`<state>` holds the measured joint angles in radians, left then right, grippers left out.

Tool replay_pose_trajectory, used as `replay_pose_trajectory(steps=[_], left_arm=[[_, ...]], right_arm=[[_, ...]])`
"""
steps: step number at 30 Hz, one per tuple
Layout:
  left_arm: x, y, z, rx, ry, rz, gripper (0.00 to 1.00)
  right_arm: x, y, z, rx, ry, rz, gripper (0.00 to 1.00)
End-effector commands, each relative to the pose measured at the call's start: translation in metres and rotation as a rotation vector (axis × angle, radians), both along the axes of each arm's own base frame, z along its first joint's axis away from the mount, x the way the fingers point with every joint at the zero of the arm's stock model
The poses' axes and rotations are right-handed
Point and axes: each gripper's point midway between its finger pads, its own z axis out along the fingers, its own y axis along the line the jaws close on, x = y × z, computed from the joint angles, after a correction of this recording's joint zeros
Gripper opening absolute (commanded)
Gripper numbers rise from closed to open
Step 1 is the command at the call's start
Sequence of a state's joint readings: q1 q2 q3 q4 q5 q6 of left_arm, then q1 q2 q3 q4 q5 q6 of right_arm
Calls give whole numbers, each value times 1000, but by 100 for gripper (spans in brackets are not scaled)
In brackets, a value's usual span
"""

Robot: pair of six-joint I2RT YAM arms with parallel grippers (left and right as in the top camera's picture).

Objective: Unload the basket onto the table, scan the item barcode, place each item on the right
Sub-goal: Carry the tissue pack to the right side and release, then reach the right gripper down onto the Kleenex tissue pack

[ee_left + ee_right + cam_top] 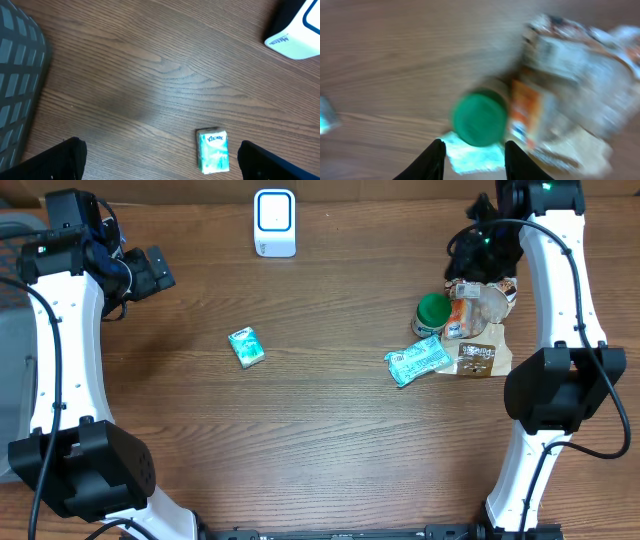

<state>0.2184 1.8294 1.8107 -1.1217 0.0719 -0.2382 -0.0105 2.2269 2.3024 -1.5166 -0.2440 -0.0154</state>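
White arm links (82, 365), bulky black joints (560, 385), looping black cables (54, 370), small green lights (545, 188), black gripper fingers (432, 162)

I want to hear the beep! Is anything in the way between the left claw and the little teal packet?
Nothing I can see. Only bare table lies between the open left claw and the teal packet, and between the packet and the white scanner.
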Motion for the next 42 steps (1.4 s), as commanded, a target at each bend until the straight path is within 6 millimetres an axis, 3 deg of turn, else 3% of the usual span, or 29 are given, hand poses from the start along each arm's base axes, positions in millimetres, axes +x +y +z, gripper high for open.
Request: replay_pose_trajectory(steps=[1,8,13,18,22,26,35,42], left_arm=[[-1,1,3,-10,-8,21,100],[-1,1,3,-10,-7,21,100],[-1,1,3,-10,-7,21,100],[-1,1,3,-10,-8,21,100],[-1,1,3,-10,-8,21,100],[-1,1,3,-10,-8,21,99],[-1,1,3,-10,-7,21,99],[-1,1,3,-10,-7,21,100]], right_arm=[[13,61,21,179,-94,109,38],[29,181,23,250,-226,238,43],[14,266,-5,290,-214,331,43],[-12,318,-43,294,-147,401,36],[-32,347,-73,296,-70,393,32],[-45,362,-99,273,-52,454,32],[-52,368,-131,254,-17,488,32],[-66,378,-143,276,9,556,32]])
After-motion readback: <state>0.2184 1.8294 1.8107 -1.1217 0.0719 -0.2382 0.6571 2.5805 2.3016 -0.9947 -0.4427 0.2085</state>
